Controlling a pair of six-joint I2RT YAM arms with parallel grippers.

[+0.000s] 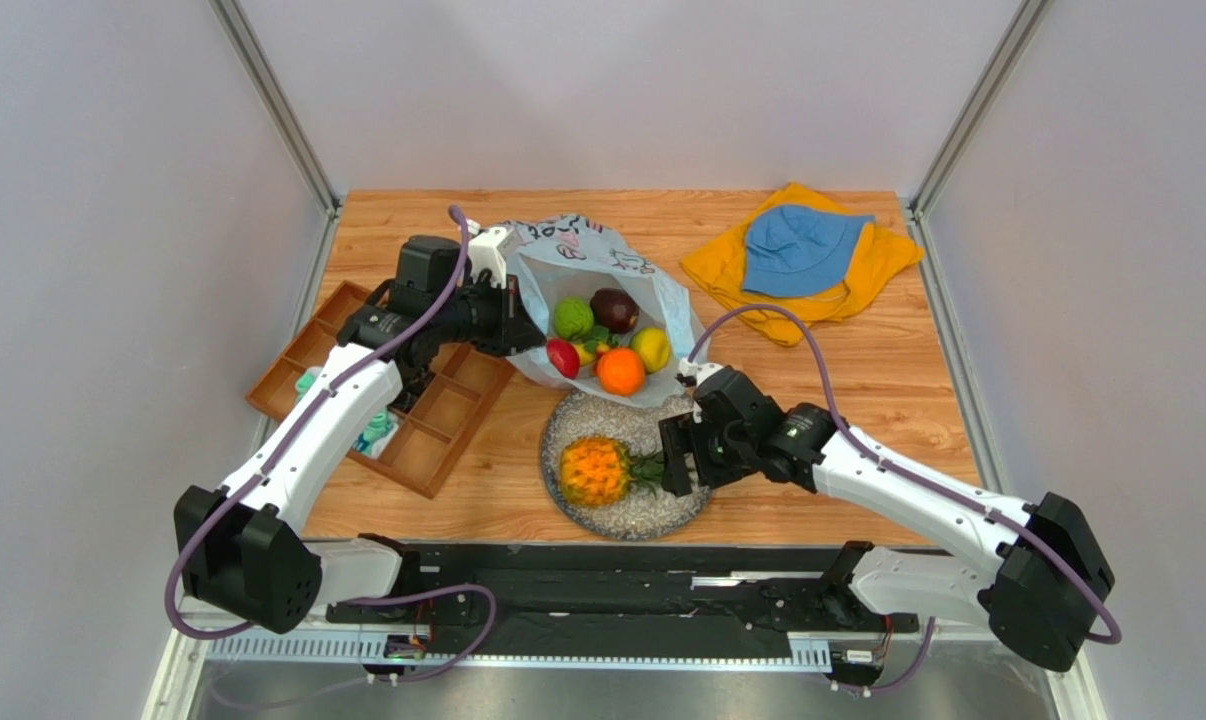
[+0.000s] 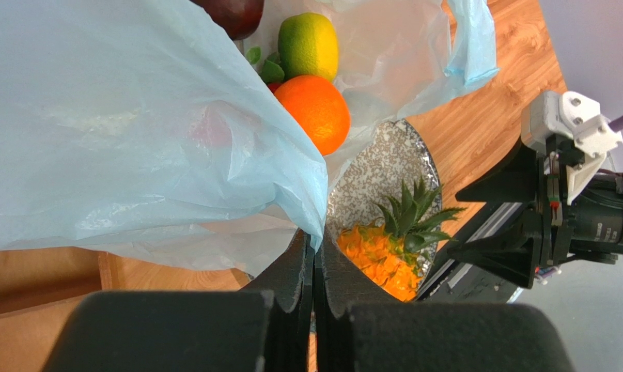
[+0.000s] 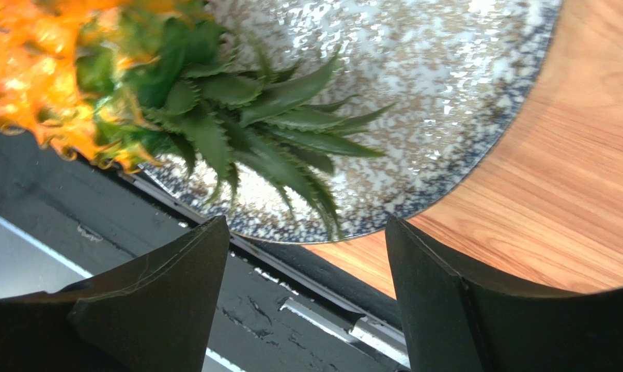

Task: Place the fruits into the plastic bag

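Observation:
The light blue plastic bag [image 1: 587, 270] lies open at mid-table. Inside it are a green apple [image 1: 572, 318], a dark maroon fruit [image 1: 614, 309], a yellow-green fruit [image 1: 651, 350], an orange [image 1: 620, 371] and a red apple [image 1: 563, 357]. My left gripper [image 1: 522, 333] is shut on the bag's edge [image 2: 316, 225] and holds it up. The small pineapple [image 1: 596, 471] lies on the speckled plate [image 1: 647, 510], leaves pointing right. My right gripper [image 1: 675, 455] is open just right of the leaves [image 3: 245, 132]. No banana shows.
A wooden compartment tray [image 1: 391, 393] sits at the left under the left arm. A blue hat [image 1: 805, 248] lies on a yellow cloth [image 1: 880, 263] at the back right. The table's near edge and a black rail run just below the plate.

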